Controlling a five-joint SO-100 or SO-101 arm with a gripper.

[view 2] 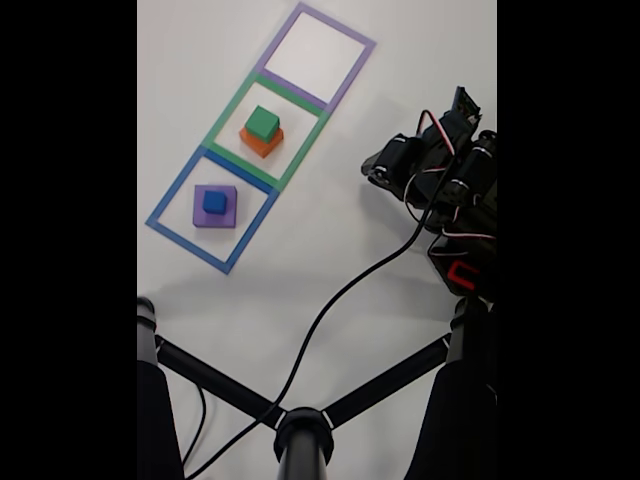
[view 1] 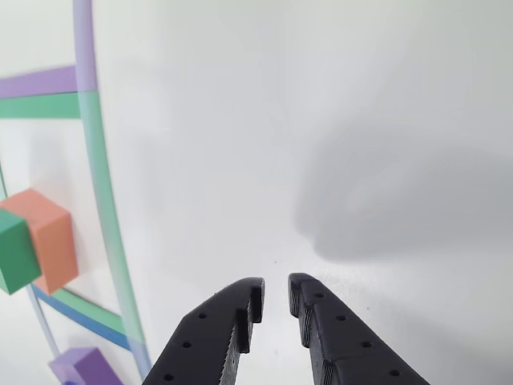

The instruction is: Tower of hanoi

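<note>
The end effector point(view 1: 275, 309) hung above bare white bench point(view 1: 361, 120) with its black serrated fingers point(view 1: 240, 309) slightly spread, a narrow gap between the tips and nothing held. In the fixed view the arm point(view 2: 445, 175) sat at the right, well apart from the blocks.

Three taped squares lay in a diagonal row on the bench. The purple square point(view 2: 318, 50) at the top was empty. The green square point(view 2: 265, 135) in the middle held an orange block point(view 2: 262, 143) with a smaller green block point(view 2: 263, 123) stacked on it. The blue square point(view 2: 210, 210) at the bottom held a flat purple block point(view 2: 214, 207) with a small blue block point(view 2: 215, 202) on top. In the other view the green block point(view 1: 14, 253) and the orange block point(view 1: 52, 237) appeared at the left edge, with the purple block point(view 1: 84, 367) near the lower left corner.

The blocks looked like light, rigid, matte pieces, probably foam or plastic, unlikely to slip or break. Each upper block should be taken by two opposite vertical faces, above the block beneath, so that the lower one is not disturbed. The small blue block offers little face height, so finger placement there calls for care.
</note>
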